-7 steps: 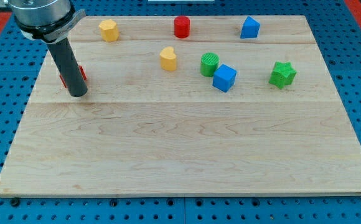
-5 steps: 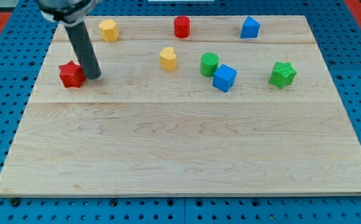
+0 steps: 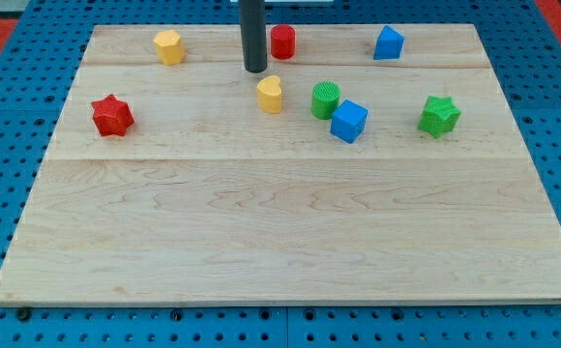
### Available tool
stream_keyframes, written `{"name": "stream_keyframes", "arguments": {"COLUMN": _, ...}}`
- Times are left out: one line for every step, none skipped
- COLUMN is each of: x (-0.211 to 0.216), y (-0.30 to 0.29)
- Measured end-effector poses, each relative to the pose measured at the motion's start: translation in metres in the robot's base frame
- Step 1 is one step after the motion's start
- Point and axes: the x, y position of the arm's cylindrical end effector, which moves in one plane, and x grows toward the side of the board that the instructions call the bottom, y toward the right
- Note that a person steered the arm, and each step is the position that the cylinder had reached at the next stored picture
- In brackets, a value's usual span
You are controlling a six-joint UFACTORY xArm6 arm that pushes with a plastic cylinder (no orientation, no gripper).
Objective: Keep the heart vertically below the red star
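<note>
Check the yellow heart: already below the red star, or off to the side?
Off to the side. The yellow heart sits far to the view's right of the red star, slightly higher, just below my tip.

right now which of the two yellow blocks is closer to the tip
The yellow heart: it sits just below and right of my tip. The other yellow block lies well off toward the view's left, near the board's top edge.

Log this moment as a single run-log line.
my tip: just above-left of yellow heart | red star: far left | heart not below star
</note>
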Motion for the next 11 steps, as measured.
{"name": "stream_keyframes", "arguments": {"x": 0.009, "y": 0.008}}
{"name": "stream_keyframes", "arguments": {"x": 0.016, "y": 0.008}}
{"name": "stream_keyframes", "arguments": {"x": 0.013, "y": 0.001}}
{"name": "stream_keyframes", "arguments": {"x": 0.009, "y": -0.004}}
{"name": "stream_keyframes", "arguments": {"x": 0.008, "y": -0.003}}
{"name": "stream_keyframes", "arguments": {"x": 0.008, "y": 0.035}}
{"name": "stream_keyframes", "arguments": {"x": 0.031, "y": -0.019}}
{"name": "stream_keyframes", "arguments": {"x": 0.044, "y": -0.049}}
{"name": "stream_keyframes", "arguments": {"x": -0.004, "y": -0.029}}
{"name": "stream_keyframes", "arguments": {"x": 0.008, "y": 0.014}}
{"name": "stream_keyframes", "arguments": {"x": 0.052, "y": 0.022}}
